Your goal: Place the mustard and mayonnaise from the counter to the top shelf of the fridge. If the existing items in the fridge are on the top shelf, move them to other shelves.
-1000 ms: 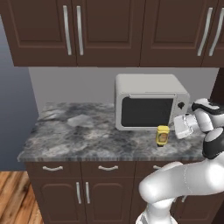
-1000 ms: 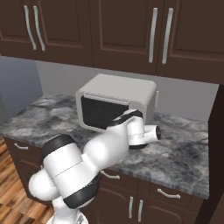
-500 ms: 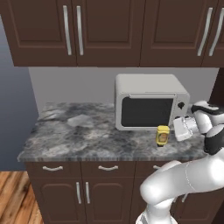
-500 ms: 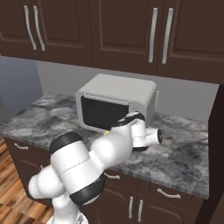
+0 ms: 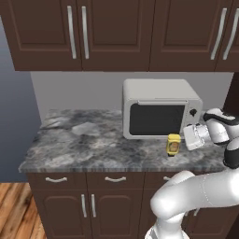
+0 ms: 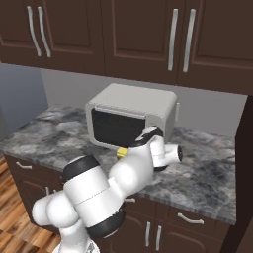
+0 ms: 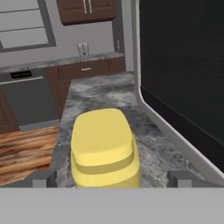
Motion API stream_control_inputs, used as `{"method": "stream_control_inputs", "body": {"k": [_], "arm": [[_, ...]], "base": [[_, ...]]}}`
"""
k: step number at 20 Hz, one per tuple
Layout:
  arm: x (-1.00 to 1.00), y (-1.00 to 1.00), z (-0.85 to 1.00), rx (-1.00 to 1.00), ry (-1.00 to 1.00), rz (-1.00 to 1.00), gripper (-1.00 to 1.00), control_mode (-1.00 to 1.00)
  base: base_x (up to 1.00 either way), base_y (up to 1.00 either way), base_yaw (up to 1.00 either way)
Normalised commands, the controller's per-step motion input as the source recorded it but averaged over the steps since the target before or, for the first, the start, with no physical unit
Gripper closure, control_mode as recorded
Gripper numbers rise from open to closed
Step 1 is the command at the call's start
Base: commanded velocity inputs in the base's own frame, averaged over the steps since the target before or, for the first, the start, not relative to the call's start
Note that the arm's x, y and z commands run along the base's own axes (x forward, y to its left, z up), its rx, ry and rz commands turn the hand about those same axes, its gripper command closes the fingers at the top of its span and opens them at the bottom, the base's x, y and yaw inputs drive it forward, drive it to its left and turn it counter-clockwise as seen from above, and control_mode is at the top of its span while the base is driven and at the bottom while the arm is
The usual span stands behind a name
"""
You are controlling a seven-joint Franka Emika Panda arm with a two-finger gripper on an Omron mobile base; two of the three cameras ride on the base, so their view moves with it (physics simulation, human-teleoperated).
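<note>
The white two-finger gripper [image 7: 112, 178] has crept closer to the small squat yellow mustard bottle [image 5: 173, 145], jaws spread wide, holding nothing. The bottle stands between its fingertips [image 7: 45, 178] on the grey marbled counter [image 5: 102, 149], the white microwave [image 5: 158, 107] just beside.

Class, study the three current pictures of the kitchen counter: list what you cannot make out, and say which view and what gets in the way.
- Mustard: in the right base view the arm covers all but a yellow sliver.
- Mustard's label: in the hand view the bottle's broad upper end hides it.
- Hand: fingertips hidden behind the arm in the right base view.
- Microwave: its knob markings are too small in the left base view.
</note>
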Motion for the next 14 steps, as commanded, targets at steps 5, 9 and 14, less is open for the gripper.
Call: {"method": "stream_control_inputs", "body": {"k": [5, 9, 14], "arm": [[0.0, 0.21, 0.0, 0.0, 0.0, 0.0, -1.0, -1.0], [0.0, 0.34, 0.0, 0.0, 0.0, 0.0, -1.0, -1.0], [0.01, 0.1, 0.0, 0.0, 0.0, 0.0, 1.0, -1.0]], "base": [[0.0, 0.0, 0.0], [0.0, 0.0, 0.0], [0.0, 0.0, 0.0]]}}
